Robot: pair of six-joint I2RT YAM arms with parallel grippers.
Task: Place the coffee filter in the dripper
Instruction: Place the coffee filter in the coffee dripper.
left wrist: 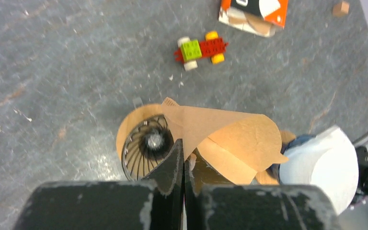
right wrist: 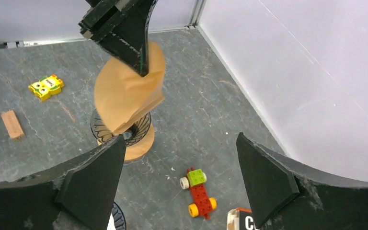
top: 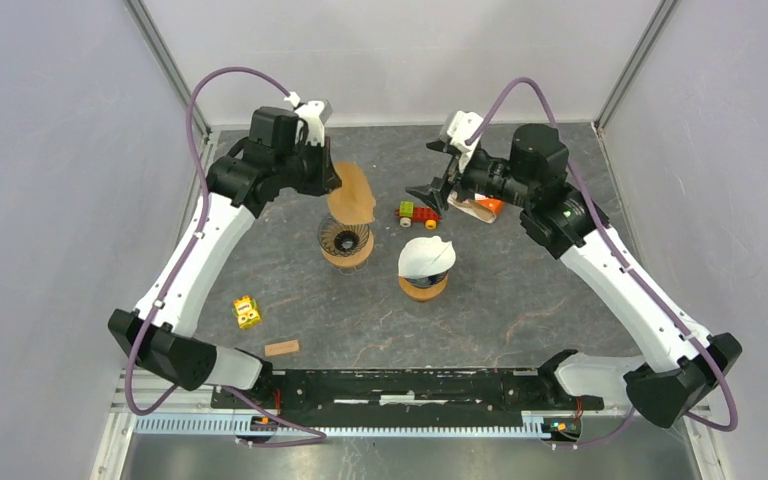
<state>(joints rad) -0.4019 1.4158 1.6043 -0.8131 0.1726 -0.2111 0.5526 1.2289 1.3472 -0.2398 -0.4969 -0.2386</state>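
My left gripper (top: 334, 181) is shut on the edge of a brown paper coffee filter (top: 352, 196), which hangs unfolded just above the dripper (top: 346, 243), a black wire cone on a round wooden base. In the left wrist view the shut gripper (left wrist: 183, 158) pinches the filter (left wrist: 225, 139) beside the dripper's open mouth (left wrist: 146, 146). My right gripper (top: 435, 172) stands open and empty, apart from the filter. From the right wrist, the right gripper (right wrist: 181, 139) has the table and toy car between its fingers, and the filter (right wrist: 127, 93) hangs over the dripper (right wrist: 124, 136).
A second dripper holding a white filter (top: 426, 262) stands right of the first. A toy brick car (top: 417, 213) and an orange-and-white filter box (top: 480, 207) lie near the right gripper. A yellow block (top: 247, 312) and a wooden block (top: 281, 348) lie front left.
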